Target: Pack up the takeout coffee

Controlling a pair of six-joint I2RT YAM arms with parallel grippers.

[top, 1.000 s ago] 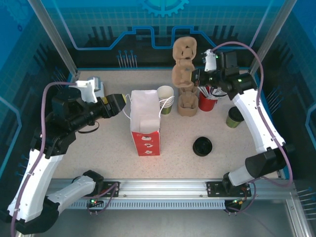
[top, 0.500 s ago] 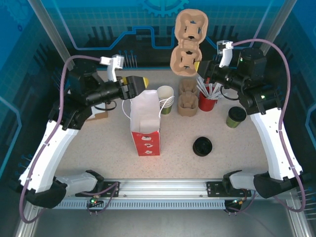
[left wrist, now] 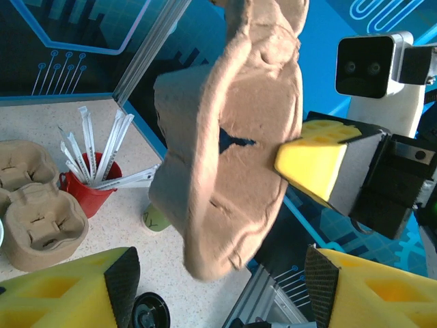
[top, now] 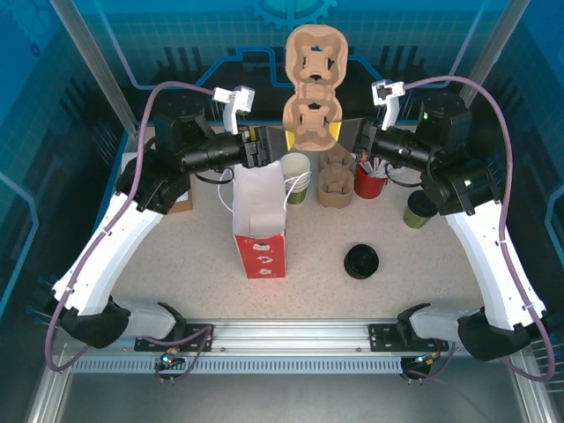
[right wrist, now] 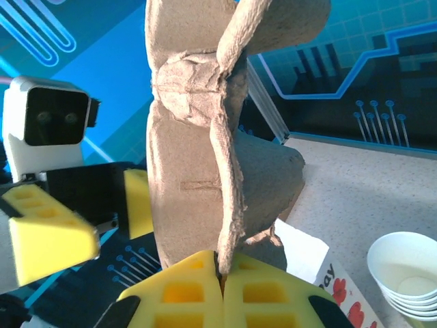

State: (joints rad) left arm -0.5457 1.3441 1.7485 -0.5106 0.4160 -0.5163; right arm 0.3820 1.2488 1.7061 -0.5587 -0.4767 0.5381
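Within the last second the pulp cup carrier point(top: 310, 88), already clear of the stack of carriers point(top: 335, 181), was carried further upward and to the left, so that it was held on end in the air, near the open top of the paper bag point(top: 258, 220); it was clamped at one edge by the right gripper point(right wrist: 222, 281), whose yellow fingers were pressed together on the cardboard; over the same interval the left gripper point(top: 271, 143) was raised from low on the left side of the table to a place just beside the carrier; its jaws were seen standing apart with the carrier in front of them, though whether the pads already touched it could not be told; the takeout coffee point(top: 419, 209) was left untouched, upright and lidded on the table at the right, near the red cup of stirrers point(top: 370, 182) and well apart from both grippers; from this it was judged that a handover or a two-handed steadying of the carrier was being prepared, that the carrier had yet to be placed, and that the coffee itself had not yet been packed
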